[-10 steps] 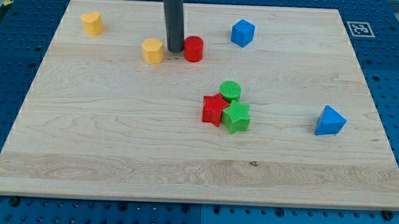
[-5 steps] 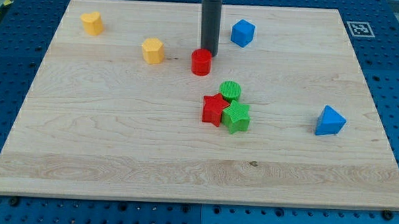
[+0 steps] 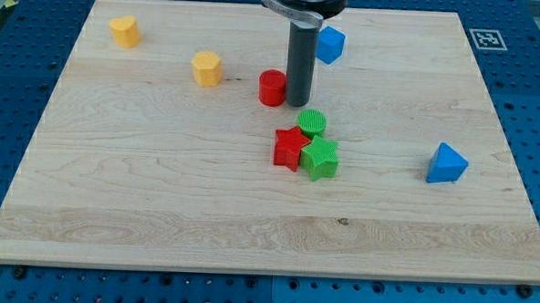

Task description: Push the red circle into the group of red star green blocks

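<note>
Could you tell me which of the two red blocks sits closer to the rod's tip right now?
The red circle, just to the view's left of my tip. The red star lies lower, against the green blocks.

Our tip [image 3: 298, 103] sits just right of the red circle [image 3: 272, 88], about touching it. Below, toward the view's bottom, the red star [image 3: 289, 149], green circle [image 3: 311, 123] and a second green block [image 3: 321, 159] cluster together, near but apart from the red circle
</note>
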Available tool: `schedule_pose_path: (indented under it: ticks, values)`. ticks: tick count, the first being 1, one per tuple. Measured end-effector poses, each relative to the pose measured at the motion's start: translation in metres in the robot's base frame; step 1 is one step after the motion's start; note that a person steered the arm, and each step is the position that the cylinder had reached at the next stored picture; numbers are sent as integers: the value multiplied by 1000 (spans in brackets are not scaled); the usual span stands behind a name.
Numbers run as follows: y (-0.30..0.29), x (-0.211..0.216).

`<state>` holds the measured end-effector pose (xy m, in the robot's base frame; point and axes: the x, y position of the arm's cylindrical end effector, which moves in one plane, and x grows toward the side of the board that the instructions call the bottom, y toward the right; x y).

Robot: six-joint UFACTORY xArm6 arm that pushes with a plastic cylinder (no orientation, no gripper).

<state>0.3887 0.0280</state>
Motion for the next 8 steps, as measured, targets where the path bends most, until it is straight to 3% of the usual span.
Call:
schedule_pose_path:
  ticks: [2, 3, 5, 7, 8]
  values:
    - [-15, -62]
    - [-39, -55]
    - [-41, 18]
    - [-70, -9]
    - [-96, -2]
